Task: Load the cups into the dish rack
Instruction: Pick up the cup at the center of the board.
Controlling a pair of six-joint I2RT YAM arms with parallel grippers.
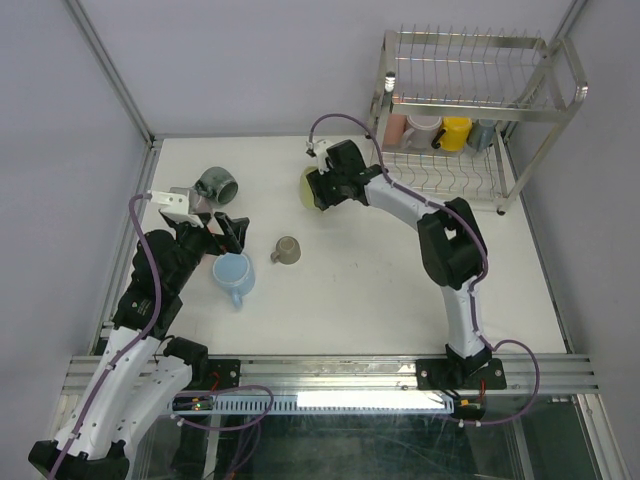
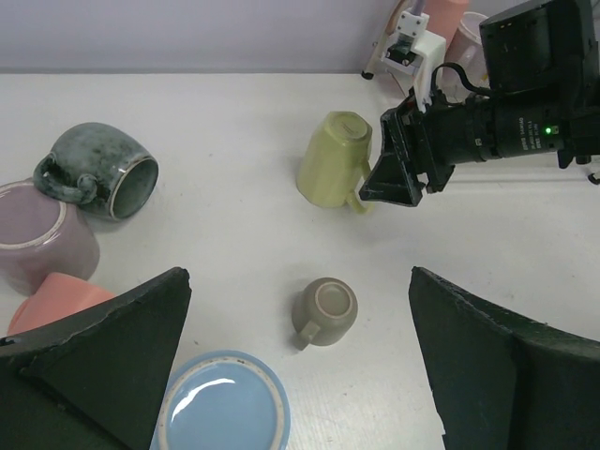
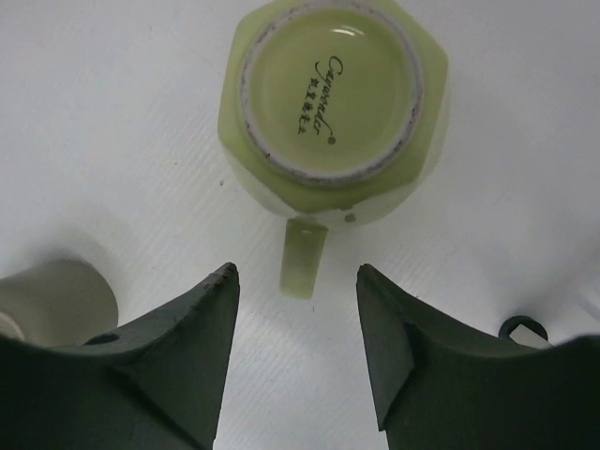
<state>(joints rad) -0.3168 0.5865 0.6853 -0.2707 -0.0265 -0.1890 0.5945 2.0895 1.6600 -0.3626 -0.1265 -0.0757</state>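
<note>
**Left hand released beside blue mug; right hand open at yellow-green mug's handle**

Far left of the tabletop [image 1: 400, 290]: a mauve cup [image 2: 37, 244], a salmon pink cup [image 2: 61, 300] and a dark grey-green mug [image 2: 98, 178] sit in a close cluster. The grey-green one lies on its side.

Left hand [image 1: 224, 236]: released, fingers spread wide, nothing between them. It hangs by the near side of that cluster. The light blue mug [image 1: 233, 273] stands upside down just nearer than it.

The taupe mug [image 1: 287, 250] is alone at mid-tabletop, between the two hands.

The pale yellow-green mug [image 3: 328, 94] is on the tabletop, base facing the right wrist camera, handle pointing back at the hand.

Right hand [image 3: 295, 277]: fingers apart on either side of the handle's tip, with a gap on both sides. It is not grasping.

The dish rack [image 1: 470, 60] is in the far right corner. On its lower shelf, a pink tumbler [image 1: 397, 128] and a yellow mug [image 1: 455, 133] stand in a row with others.
</note>
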